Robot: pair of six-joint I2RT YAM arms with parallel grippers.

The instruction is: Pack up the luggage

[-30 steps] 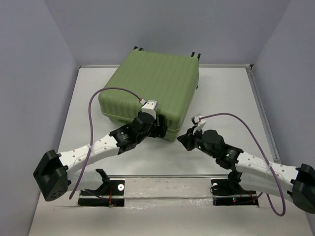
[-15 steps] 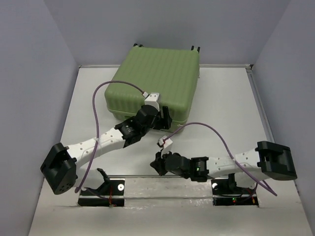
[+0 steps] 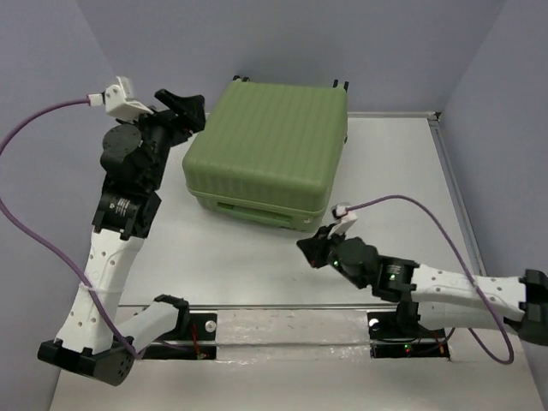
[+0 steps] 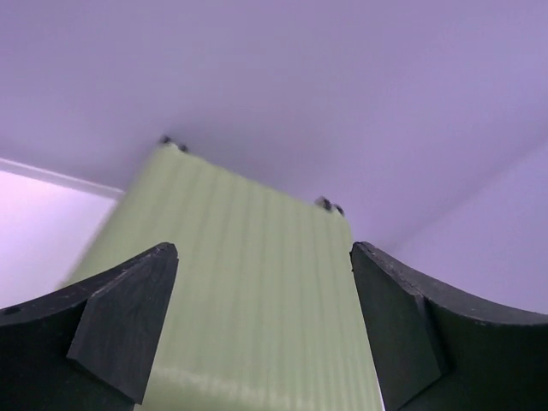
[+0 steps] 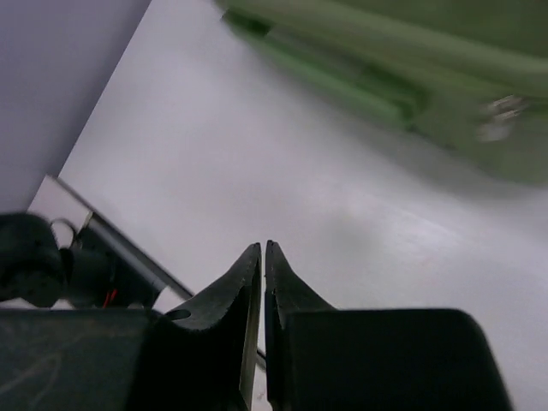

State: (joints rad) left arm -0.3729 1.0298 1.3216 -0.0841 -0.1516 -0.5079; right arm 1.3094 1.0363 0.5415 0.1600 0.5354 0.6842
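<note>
The light-green ribbed luggage (image 3: 270, 145) lies closed on the table at the back middle, wheels toward the far wall. My left gripper (image 3: 190, 110) is raised high at the luggage's far left corner, open and empty; its wrist view looks along the ribbed shell (image 4: 257, 300) between the spread fingers. My right gripper (image 3: 310, 251) is shut and empty, low over the table just in front of the luggage's near right corner. In the right wrist view its fingertips (image 5: 263, 250) are pressed together, with the luggage's side (image 5: 377, 51) blurred above.
The white table (image 3: 402, 171) is boxed by purple walls on three sides. A metal rail (image 3: 291, 312) with both arm bases runs along the near edge. Purple cables loop from each wrist.
My left arm has swung up and back from the luggage's near edge to its far left corner. My right gripper has moved from the near rail up toward the luggage's near right corner.
</note>
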